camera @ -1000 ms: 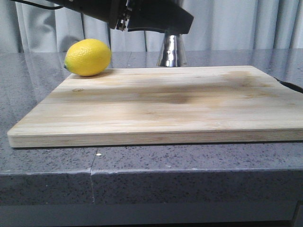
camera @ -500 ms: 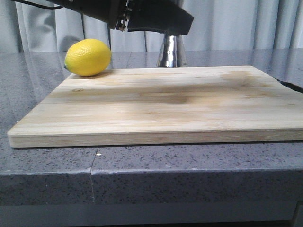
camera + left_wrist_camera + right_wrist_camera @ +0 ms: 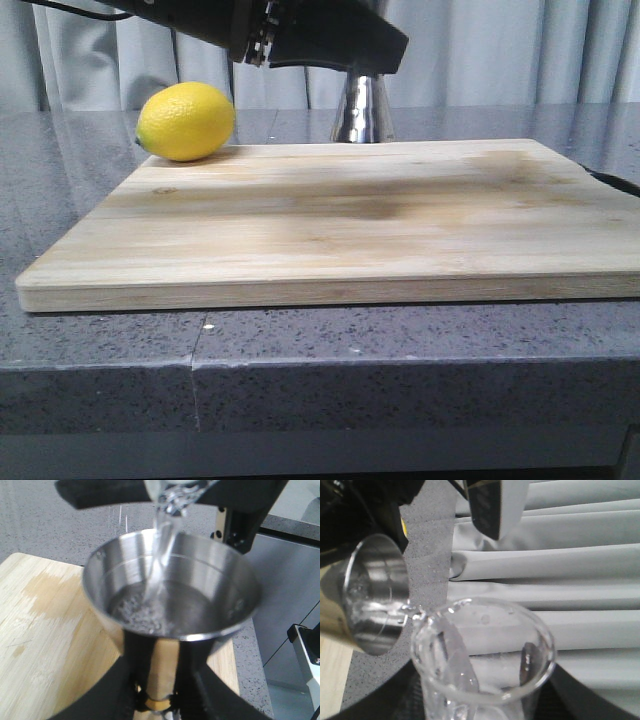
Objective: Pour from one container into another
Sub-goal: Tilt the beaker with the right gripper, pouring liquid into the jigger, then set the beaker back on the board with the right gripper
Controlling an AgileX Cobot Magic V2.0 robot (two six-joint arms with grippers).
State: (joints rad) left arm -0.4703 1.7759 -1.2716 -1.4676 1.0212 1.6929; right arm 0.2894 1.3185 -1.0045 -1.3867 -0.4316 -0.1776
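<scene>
The steel jigger [image 3: 170, 595] is held upright at the far edge of the cutting board [image 3: 45, 630]. My left gripper [image 3: 159, 702] is shut on its narrow waist at the gold band. Its upper cup holds bubbling clear liquid. A thin stream falls into it from the lip of the clear glass beaker [image 3: 172, 497] above. My right gripper [image 3: 482, 700] is shut on the tilted beaker [image 3: 482, 650], whose lip hangs over the jigger's rim [image 3: 370, 600]. In the front view only the jigger's lower cone [image 3: 362, 108] shows under the black left arm [image 3: 320, 40]; the beaker is hidden there.
A yellow lemon [image 3: 186, 121] lies on the far left corner of the wooden cutting board [image 3: 340, 220]. The board rests on a grey speckled counter [image 3: 300, 350]. Grey curtains [image 3: 500, 50] hang behind. My dark right gripper is beyond the jigger.
</scene>
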